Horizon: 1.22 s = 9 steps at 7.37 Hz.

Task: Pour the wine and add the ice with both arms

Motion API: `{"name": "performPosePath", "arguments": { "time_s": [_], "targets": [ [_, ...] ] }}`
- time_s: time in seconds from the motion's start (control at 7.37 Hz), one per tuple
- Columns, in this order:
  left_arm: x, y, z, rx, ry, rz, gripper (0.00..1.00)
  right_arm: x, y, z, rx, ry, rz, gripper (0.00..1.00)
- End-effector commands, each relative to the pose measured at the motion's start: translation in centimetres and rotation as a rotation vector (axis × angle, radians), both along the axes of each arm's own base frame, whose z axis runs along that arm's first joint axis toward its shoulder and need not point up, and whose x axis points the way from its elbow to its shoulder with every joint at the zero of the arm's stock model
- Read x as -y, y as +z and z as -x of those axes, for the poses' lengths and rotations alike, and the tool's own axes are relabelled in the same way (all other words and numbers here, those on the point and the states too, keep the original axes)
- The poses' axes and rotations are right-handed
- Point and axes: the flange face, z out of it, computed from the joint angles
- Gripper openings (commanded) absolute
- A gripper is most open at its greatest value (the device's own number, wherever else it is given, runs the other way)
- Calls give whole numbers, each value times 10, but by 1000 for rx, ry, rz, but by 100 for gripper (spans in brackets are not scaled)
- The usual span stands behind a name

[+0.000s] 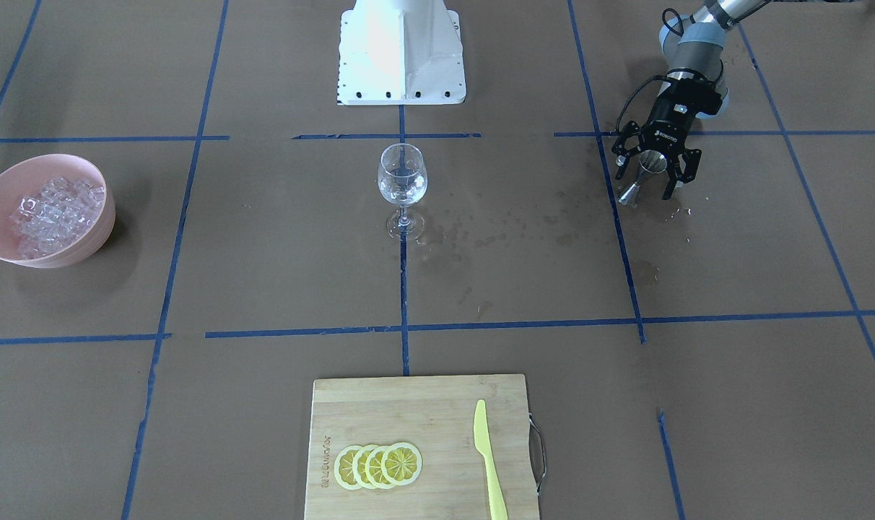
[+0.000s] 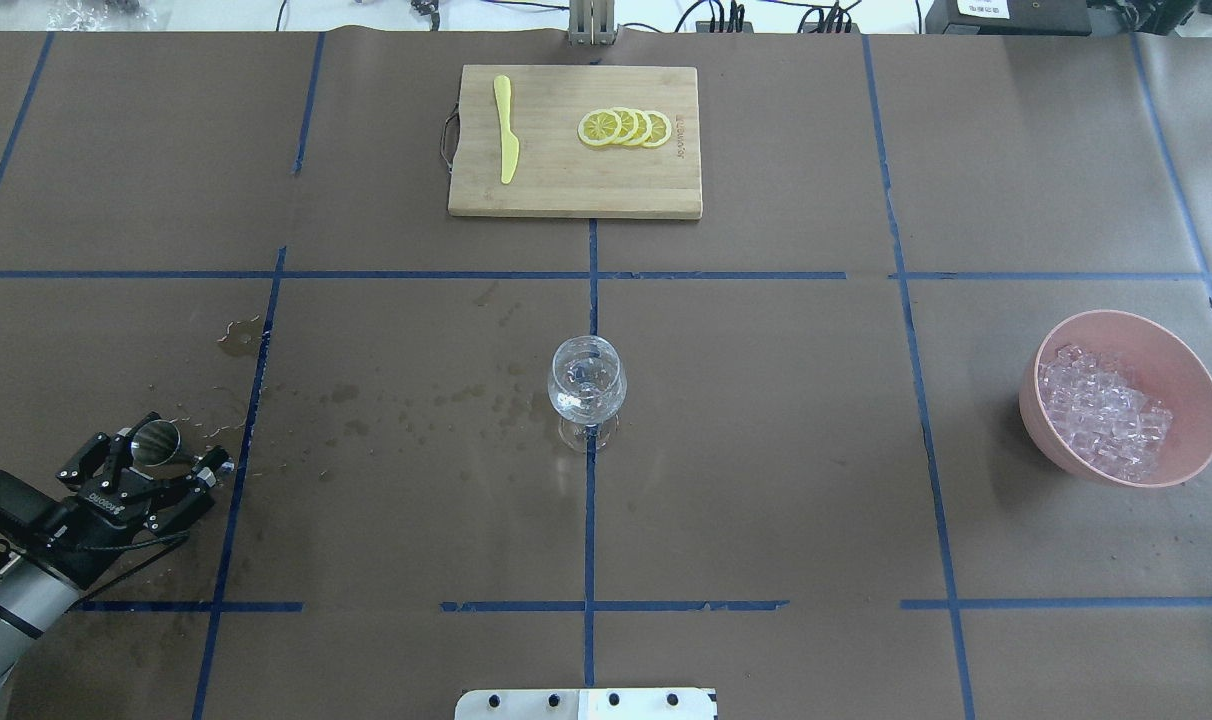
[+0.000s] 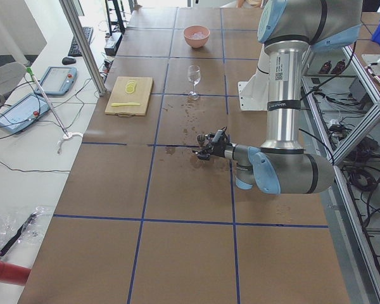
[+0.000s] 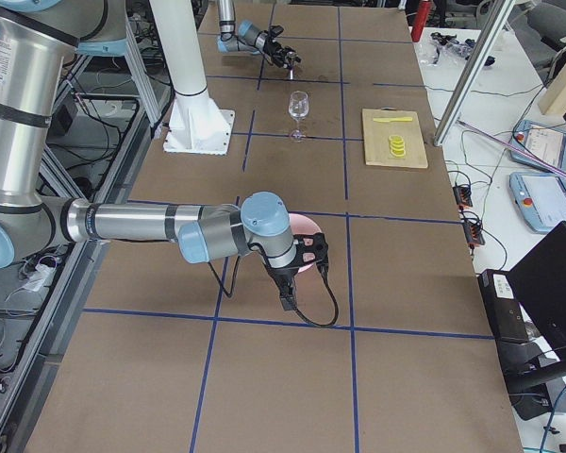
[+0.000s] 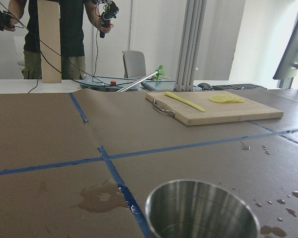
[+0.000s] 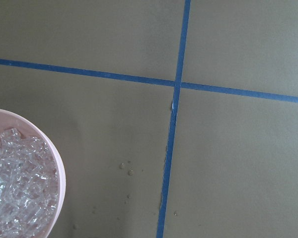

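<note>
A clear wine glass point(image 1: 402, 180) stands at the table's middle with a little clear wine in its bowl; it also shows in the overhead view point(image 2: 587, 385). A pink bowl point(image 2: 1191, 400) heaped with ice cubes point(image 2: 1106, 410) sits at the robot's right. My left gripper point(image 1: 647, 180) is low at the table, its fingers spread apart around a steel jigger point(image 1: 643, 172) that stands upright between them. The jigger's rim point(image 5: 201, 213) fills the bottom of the left wrist view. My right gripper point(image 4: 311, 255) shows only in the exterior right view, near the bowl; it is open. The right wrist view shows the bowl's edge point(image 6: 59, 168) and ice point(image 6: 15, 193).
A bamboo cutting board point(image 2: 566, 180) with lemon slices point(image 2: 626, 127) and a yellow knife point(image 2: 506, 130) lies at the far middle. Wet spots point(image 2: 416, 400) spread between the jigger and the glass. The white base block point(image 1: 401, 58) is at the robot's side.
</note>
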Motion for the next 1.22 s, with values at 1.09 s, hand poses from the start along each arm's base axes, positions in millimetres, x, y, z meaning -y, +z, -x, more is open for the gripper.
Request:
{"name": "performPosePath", "arguments": {
  "time_s": [1.09],
  "targets": [
    [13,-65,53,-29,-30,-108,100,4,-4,0,2,9,-3,100]
  ]
}}
